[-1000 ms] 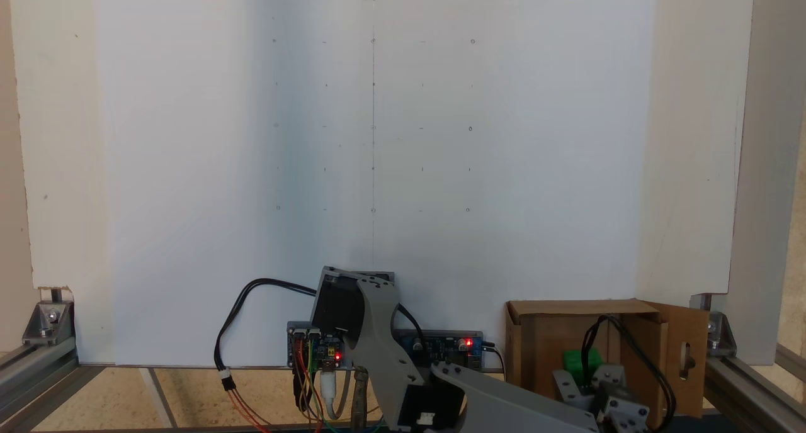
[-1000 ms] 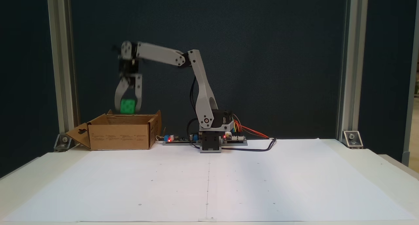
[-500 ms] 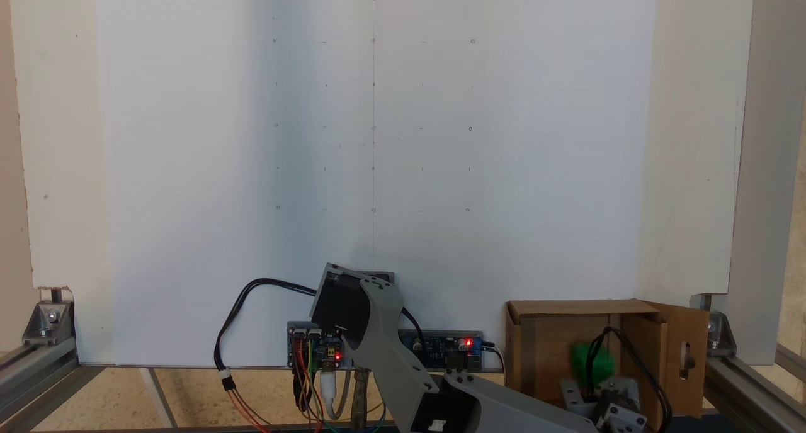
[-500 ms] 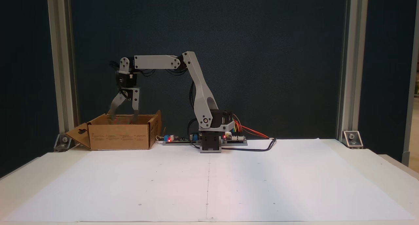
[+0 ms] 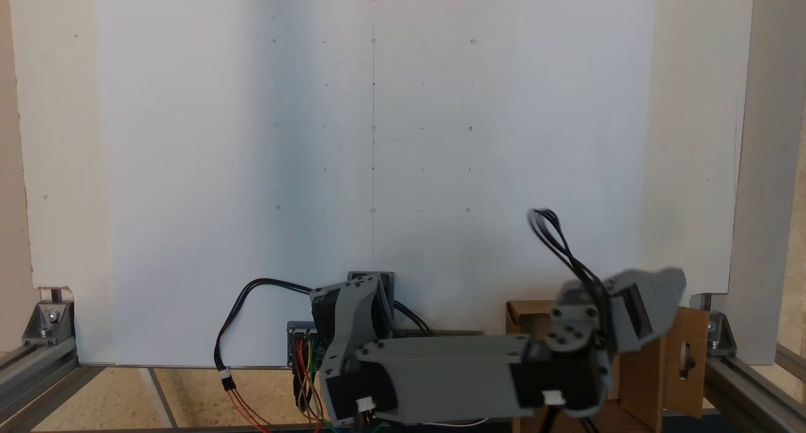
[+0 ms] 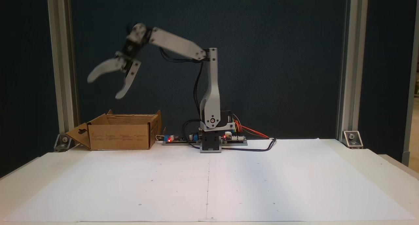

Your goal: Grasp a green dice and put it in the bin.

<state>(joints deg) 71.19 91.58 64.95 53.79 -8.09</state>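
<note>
Claw [image 6: 104, 87] partly open w/ nothing in it, blurred, up high above the bin [image 6: 121, 138], which sits on the bench [image 6: 294, 179] left of arm base.

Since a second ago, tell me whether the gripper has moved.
Yes. The gripper has risen well clear of the bin, whose rim it hung just above a second ago, and its jaws now stand partly open and empty.

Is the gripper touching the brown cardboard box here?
Apart. A fixed view shows the open gripper raised well above the brown cardboard box, dark backdrop between them.
</note>
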